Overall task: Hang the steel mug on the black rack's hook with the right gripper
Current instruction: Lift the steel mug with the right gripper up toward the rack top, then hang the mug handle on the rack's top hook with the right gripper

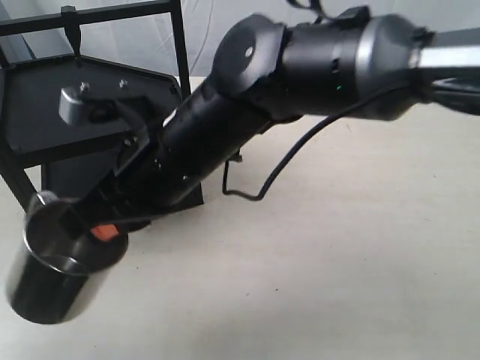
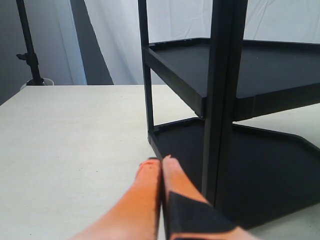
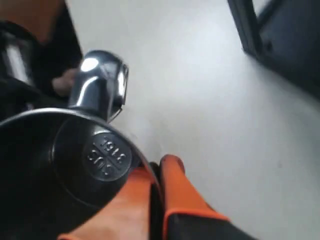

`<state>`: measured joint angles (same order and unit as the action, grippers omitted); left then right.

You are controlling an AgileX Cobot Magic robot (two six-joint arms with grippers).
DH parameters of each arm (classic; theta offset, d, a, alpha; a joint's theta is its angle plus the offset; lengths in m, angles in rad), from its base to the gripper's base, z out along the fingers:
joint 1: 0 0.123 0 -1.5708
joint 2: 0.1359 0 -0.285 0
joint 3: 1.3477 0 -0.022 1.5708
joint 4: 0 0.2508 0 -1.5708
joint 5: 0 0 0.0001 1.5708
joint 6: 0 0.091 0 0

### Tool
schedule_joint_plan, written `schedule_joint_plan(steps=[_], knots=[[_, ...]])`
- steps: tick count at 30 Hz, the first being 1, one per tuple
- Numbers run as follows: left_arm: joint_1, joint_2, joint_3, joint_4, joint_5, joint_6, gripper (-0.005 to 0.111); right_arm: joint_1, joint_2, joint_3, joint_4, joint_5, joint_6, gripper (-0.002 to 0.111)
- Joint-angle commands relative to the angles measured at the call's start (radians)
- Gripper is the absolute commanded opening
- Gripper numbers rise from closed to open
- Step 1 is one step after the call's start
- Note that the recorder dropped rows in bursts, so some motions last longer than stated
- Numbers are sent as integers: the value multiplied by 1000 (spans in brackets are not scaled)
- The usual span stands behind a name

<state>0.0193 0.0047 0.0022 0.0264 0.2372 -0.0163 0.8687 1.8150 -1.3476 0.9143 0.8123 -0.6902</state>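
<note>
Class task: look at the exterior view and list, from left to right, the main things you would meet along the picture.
steel mug → hook on the black rack → right gripper, shut on the mug's rim → loose black cable → the arm's grey sleeve

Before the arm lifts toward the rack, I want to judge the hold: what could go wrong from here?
1. The right gripper pinches only the rim wall of the steel mug, and the mug hangs tilted; it might pivot or slip.
2. The hook is thin and sits high on the black rack; threading the handle may miss.
3. The arm lies close to the shelves and could bump them.
</note>
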Motion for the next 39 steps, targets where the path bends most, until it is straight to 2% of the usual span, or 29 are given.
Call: schedule_joint_plan(steps=[1, 13, 18, 22, 31, 33, 35, 39], knots=[[-1, -5, -2, 1, -6, 0, 2, -56, -87, -5, 224, 2, -276, -1], [-1, -5, -2, 1, -6, 0, 2, -224, -82, -3, 480, 51, -441, -1], [-1, -5, -2, 1, -6, 0, 2, -241, -44, -3, 508, 85, -475, -1], [-1, -5, -2, 1, -6, 0, 2, -241, 12, -3, 608, 151, -533, -1], [-1, -5, -2, 1, -6, 0, 2, -243, 48, -3, 684, 168, -601, -1], [-1, -5, -2, 1, -6, 0, 2, -268, 55, -3, 687, 173, -607, -1], [-1, -5, -2, 1, -6, 0, 2, -307, 70, -3, 718, 214, -622, -1], [-1, -5, -2, 1, -6, 0, 2, -359, 126, -3, 765, 405, -671, -1]])
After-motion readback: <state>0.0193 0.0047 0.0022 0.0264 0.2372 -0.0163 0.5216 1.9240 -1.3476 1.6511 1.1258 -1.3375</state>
